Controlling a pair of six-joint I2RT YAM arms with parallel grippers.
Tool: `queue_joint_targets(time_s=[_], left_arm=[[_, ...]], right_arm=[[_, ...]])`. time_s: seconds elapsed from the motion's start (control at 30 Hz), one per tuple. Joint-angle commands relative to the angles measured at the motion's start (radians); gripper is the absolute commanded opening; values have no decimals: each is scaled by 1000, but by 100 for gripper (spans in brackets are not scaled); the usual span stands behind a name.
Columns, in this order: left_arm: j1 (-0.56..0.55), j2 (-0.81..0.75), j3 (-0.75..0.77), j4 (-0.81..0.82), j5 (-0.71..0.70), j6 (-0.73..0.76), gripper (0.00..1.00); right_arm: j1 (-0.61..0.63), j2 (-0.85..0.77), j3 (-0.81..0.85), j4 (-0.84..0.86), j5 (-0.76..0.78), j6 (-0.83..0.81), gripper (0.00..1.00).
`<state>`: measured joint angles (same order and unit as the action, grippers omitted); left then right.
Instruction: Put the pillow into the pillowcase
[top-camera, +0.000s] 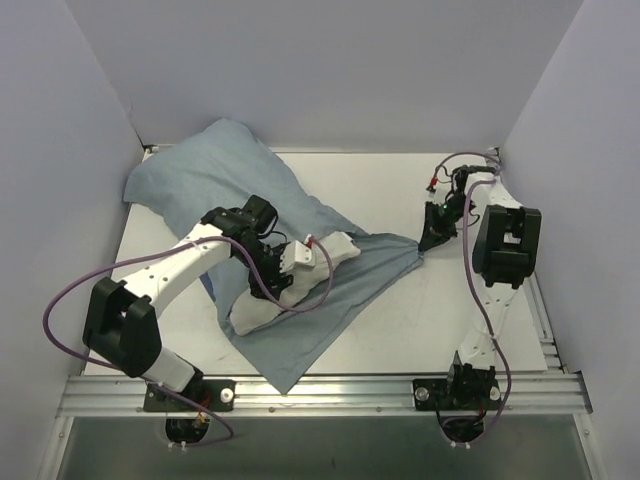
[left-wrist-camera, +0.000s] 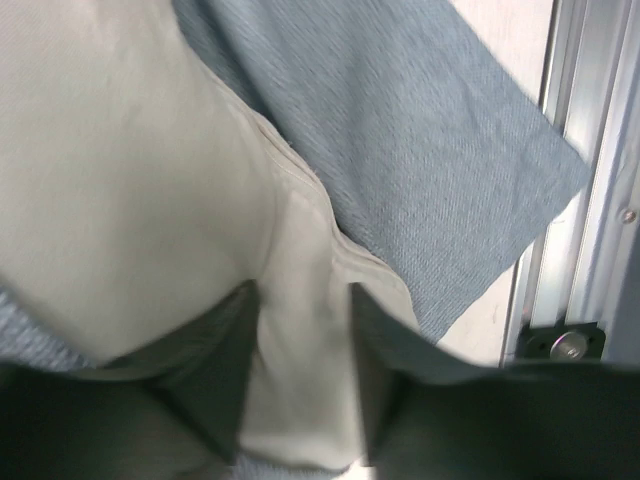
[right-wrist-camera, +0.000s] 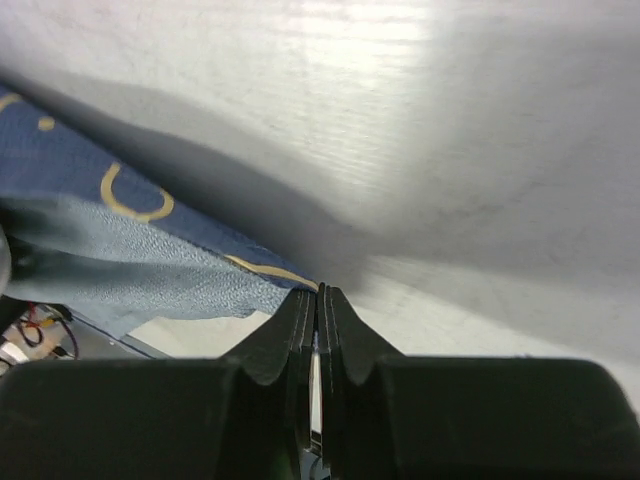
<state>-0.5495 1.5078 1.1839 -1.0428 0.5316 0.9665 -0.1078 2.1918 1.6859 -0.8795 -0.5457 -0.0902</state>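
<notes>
The white pillow (top-camera: 255, 310) lies at the table's middle left, on the pale blue pillowcase (top-camera: 200, 170), which spreads from the back left corner toward the front. My left gripper (top-camera: 318, 262) is over the pillow's middle. In the left wrist view its fingers (left-wrist-camera: 300, 290) stand apart, open, with a fold of the pillow (left-wrist-camera: 120, 180) bulging between them and the pillowcase (left-wrist-camera: 430, 130) beyond. My right gripper (top-camera: 425, 243) is shut on the pillowcase's right corner, pulling it taut. In the right wrist view its jaws (right-wrist-camera: 318, 290) pinch the cloth edge, and the navy printed side (right-wrist-camera: 120, 270) shows.
An aluminium rail (top-camera: 330, 385) runs along the near table edge and shows in the left wrist view (left-wrist-camera: 600, 200). White walls close in the left, back and right sides. Bare white table (top-camera: 400, 180) lies behind the right gripper. Purple cables loop off both arms.
</notes>
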Motion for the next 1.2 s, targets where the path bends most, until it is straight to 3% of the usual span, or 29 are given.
queue_joint_targets(time_s=[0.0,0.07,0.1,0.17,0.2,0.33,0.47,0.6,0.73,0.87,0.93,1.0,1.1,1.13,1.17], left_arm=[[-58,11,161,68,-57,-274,69],[-99,19,190,167,-126,-388,73],[-153,20,197,200,-239,-412,76],[-197,15,201,271,-317,-445,84],[-239,14,197,285,-358,-446,97],[-315,32,161,354,-557,-456,97],[-355,106,140,438,-767,-520,98],[-365,184,103,501,-924,-499,97],[-348,268,95,512,-1013,-480,98],[-296,298,201,405,-897,-528,79],[-279,307,278,331,-794,-545,43],[-244,324,334,240,-710,-564,0],[-157,345,483,135,-408,-635,0],[-135,344,546,127,-210,-665,0],[-118,342,578,127,-120,-701,0]], right_arm=[[85,-101,-14,-19,47,-49,0],[124,-112,-6,-27,53,-55,16],[134,-136,-5,-29,56,-51,33],[145,-174,3,-27,61,-33,43],[145,-213,3,-27,58,-22,48],[140,-328,-40,14,-49,75,44],[158,-403,-251,151,-274,275,35],[226,-347,-395,283,-403,421,29],[311,-265,-440,415,-396,515,30],[332,-152,-402,406,-336,514,32],[329,-113,-355,369,-309,497,33],[321,-73,-310,300,-260,443,34],[290,-47,-235,225,-142,374,34],[277,-43,-220,209,-116,360,34],[261,-37,-175,197,-53,345,34]])
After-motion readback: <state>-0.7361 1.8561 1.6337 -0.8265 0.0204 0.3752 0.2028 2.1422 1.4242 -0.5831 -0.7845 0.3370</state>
